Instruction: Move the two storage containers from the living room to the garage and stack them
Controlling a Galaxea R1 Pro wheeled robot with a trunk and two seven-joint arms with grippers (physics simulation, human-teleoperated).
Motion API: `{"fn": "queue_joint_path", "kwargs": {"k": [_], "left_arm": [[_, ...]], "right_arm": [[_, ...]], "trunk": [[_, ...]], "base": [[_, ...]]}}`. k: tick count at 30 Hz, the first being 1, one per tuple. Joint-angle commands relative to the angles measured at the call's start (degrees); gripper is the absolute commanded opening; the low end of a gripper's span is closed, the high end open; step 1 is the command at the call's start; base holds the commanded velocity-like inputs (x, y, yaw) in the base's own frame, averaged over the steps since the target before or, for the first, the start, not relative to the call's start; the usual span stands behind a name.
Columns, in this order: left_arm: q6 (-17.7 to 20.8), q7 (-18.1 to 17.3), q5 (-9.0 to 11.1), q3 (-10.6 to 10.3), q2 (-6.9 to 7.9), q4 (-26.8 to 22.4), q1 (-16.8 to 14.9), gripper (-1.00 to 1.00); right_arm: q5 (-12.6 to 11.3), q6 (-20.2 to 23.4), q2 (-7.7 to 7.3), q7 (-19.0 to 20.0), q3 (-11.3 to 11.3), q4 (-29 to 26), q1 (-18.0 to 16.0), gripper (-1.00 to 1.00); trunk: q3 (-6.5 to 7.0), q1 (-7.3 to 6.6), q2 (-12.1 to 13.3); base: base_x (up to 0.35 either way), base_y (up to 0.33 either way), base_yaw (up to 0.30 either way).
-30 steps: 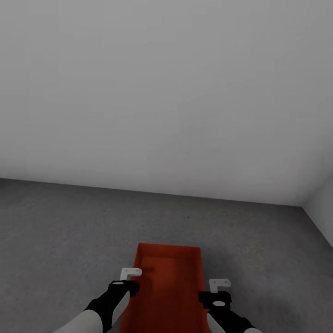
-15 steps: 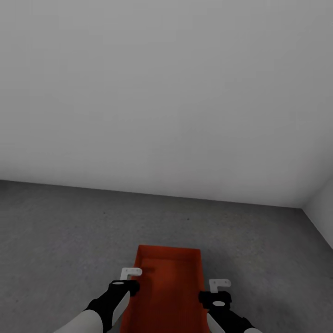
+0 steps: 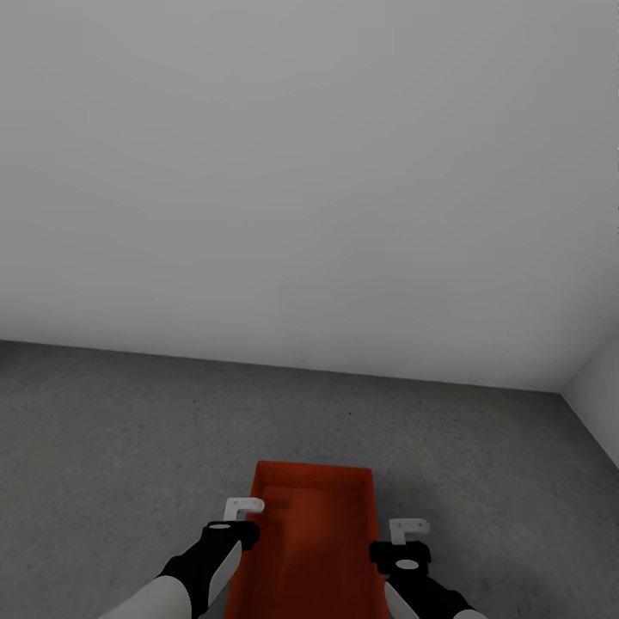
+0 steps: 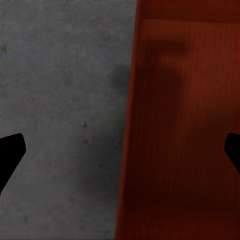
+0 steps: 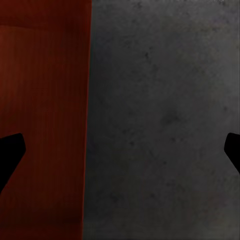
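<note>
1. Storage container (image 3: 314, 537): one orange-red lidless bin, positioned on the grey concrete floor (image 3: 129, 430) of the garage, directly between my two arms.
2. Left fingers (image 4: 120, 150): spread wide, straddling the container's left wall, holding nothing.
3. Right fingers (image 5: 120, 150): spread wide, straddling the container's right wall, holding nothing.
4. White wall (image 3: 309, 172): ahead, meeting a second wall at the far right corner.

Both arms reached forward from the bottom edge of the head view, white forearms ending in black wrists. The left gripper (image 3: 243, 509) sat lower left of centre, the right gripper (image 3: 407, 525) lower right. Both had their fingers spread wide apart.
</note>
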Motion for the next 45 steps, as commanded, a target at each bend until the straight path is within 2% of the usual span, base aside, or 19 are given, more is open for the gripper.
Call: {"fn": "queue_joint_path", "kwargs": {"k": [1,4,26,45], "left_arm": [[0.4,0.4,0.3,-0.5,0.03,-0.1,0.0,1.00],[0.4,0.3,0.3,-0.5,0.03,-0.1,0.0,1.00],[0.6,0.3,0.3,-0.5,0.03,-0.1,0.0,1.00],[0.4,0.4,0.3,-0.5,0.03,-0.1,0.0,1.00]], "right_arm": [[-0.5,0.0,-0.02,-0.3,0.5,0.0,0.0,1.00],[-0.5,0.0,-0.03,-0.3,0.5,0.0,0.0,1.00],[-0.5,0.0,-0.03,-0.3,0.5,0.0,0.0,1.00],[-0.5,0.0,-0.03,-0.3,0.5,0.0,0.0,1.00]], "trunk": [[0.05,-0.01,0.0],[0.32,-0.01,0.0],[-1.62,4.82,-8.8],[0.12,4.82,-8.8]], "base": [[0.000,0.000,0.000],[0.000,0.000,0.000],[0.000,0.000,0.000],[0.000,0.000,0.000]]}}
